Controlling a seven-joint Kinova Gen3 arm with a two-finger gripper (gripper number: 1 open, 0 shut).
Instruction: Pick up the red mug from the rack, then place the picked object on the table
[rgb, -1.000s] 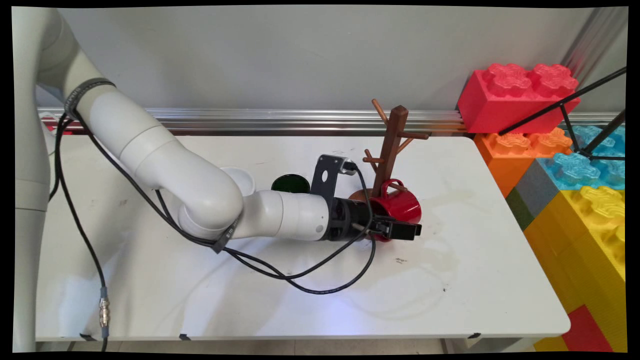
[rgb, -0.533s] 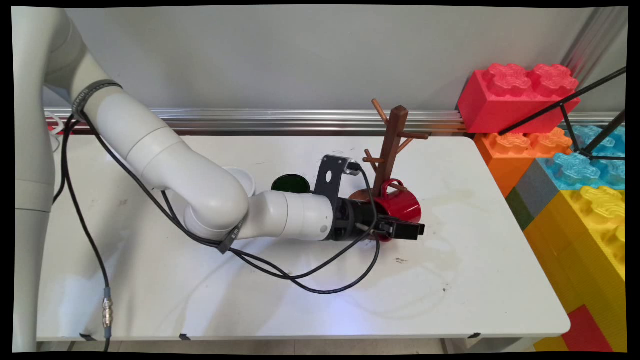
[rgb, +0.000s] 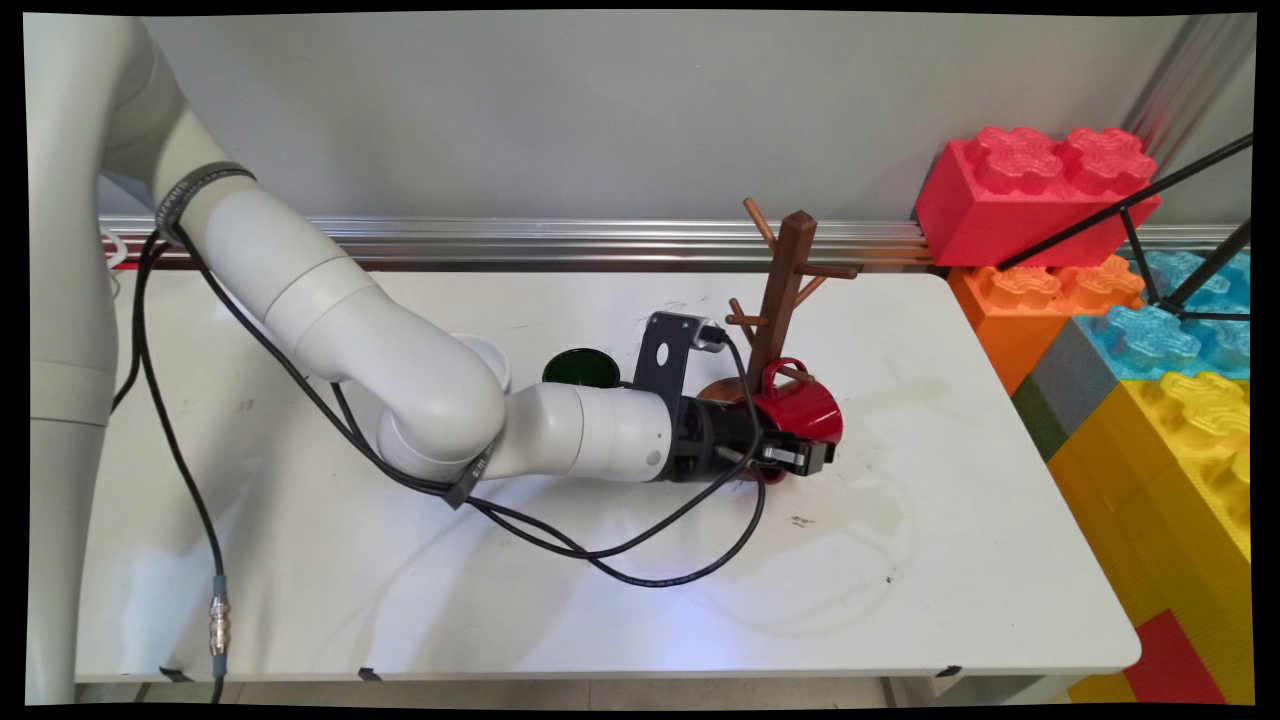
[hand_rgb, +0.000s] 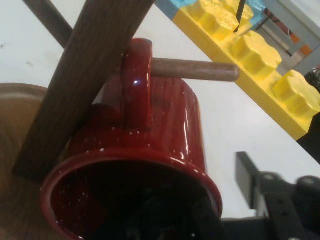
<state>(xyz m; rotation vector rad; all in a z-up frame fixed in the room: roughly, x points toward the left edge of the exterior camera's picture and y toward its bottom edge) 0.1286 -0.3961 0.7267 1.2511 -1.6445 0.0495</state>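
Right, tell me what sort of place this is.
Probably a robotics lab: a white robot arm works at a bare white table, giant toy bricks stacked beside it, with a red mug on a wooden mug tree.

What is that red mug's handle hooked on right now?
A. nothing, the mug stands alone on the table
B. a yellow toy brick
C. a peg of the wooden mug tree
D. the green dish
C: in the hand view the red mug hangs by its handle on a peg of the wooden mug tree.

White table (rgb: 940, 560): mug tree (rgb: 782, 300), green disc (rgb: 580, 368).
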